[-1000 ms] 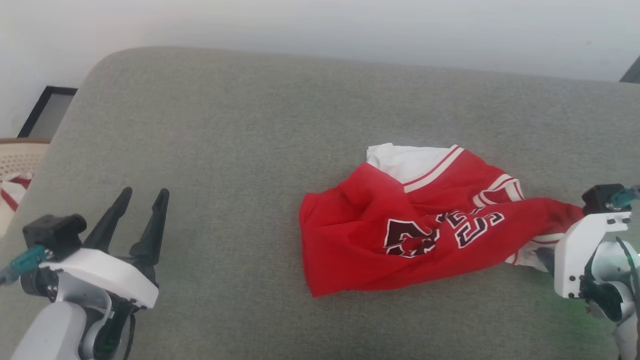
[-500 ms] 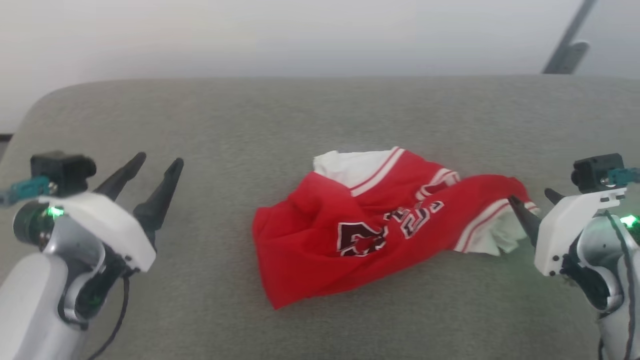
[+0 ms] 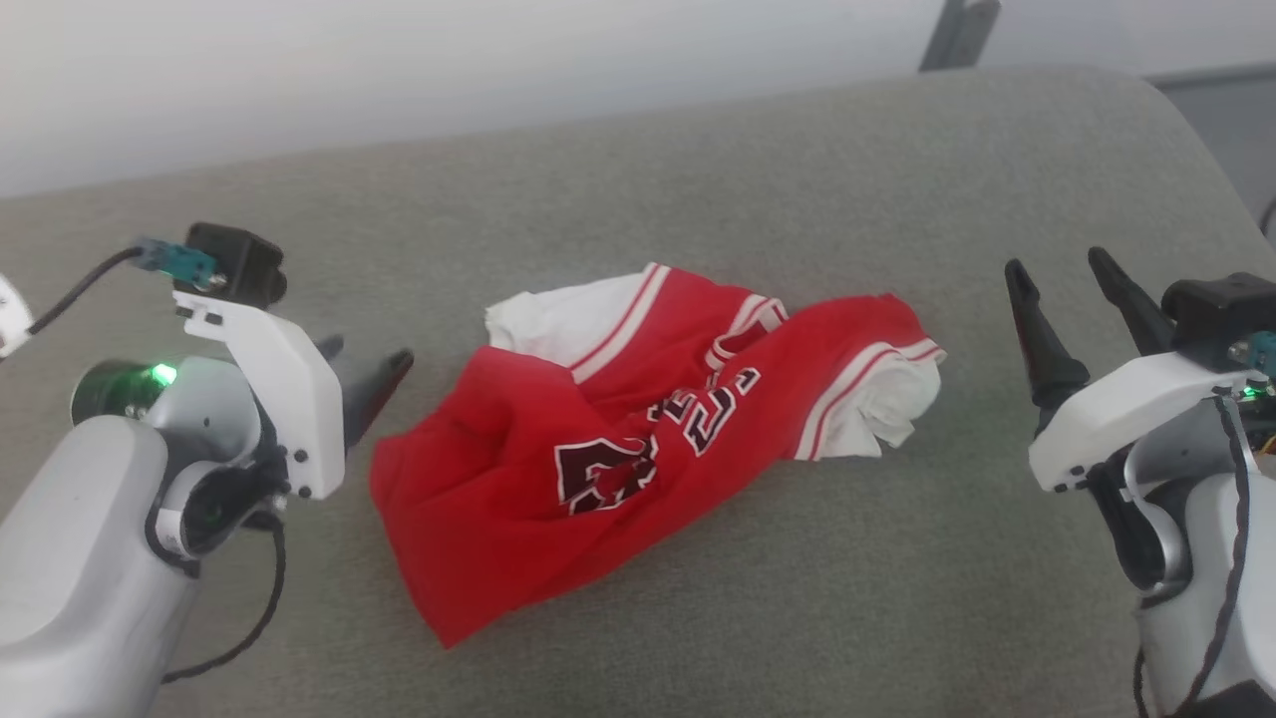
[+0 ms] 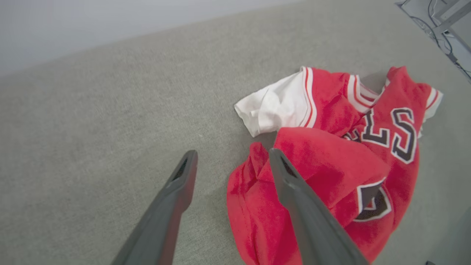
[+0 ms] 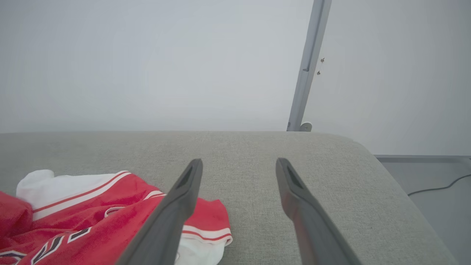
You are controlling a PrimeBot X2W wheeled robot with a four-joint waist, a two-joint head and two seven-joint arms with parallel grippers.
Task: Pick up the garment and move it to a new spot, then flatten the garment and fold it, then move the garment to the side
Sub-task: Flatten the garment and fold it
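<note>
The garment (image 3: pixel 638 449), a red jersey-style shirt, lies crumpled in a loose heap near the middle of a grey fabric cushion (image 3: pixel 698 199), not flattened and not folded. One white sleeve with red-and-white striped trim pokes out at its far left side, and a second white sleeve bunches up at its right end. The dark, white-outlined letters and numbers face upward but are creased and partly swallowed by folds. A red corner of the hem reaches toward the near edge of the cushion. The left gripper (image 3: pixel 367 352) sits just beside the shirt's left edge with its two dark fingers spread apart and nothing between them. In the left wrist view one finger (image 4: pixel 294 191) overlaps the red cloth, though whether it touches the fabric cannot be told, while the other stands over bare cushion. The right gripper (image 3: pixel 1057 261) is off to the right of the shirt, with a strip of bare cushion between them; its fingers are also spread wide and empty, pointing toward the far side. Behind the cushion rises a pale wall (image 3: pixel 399 70), with a grey metal post (image 5: pixel 307 66) standing at the far right.
</note>
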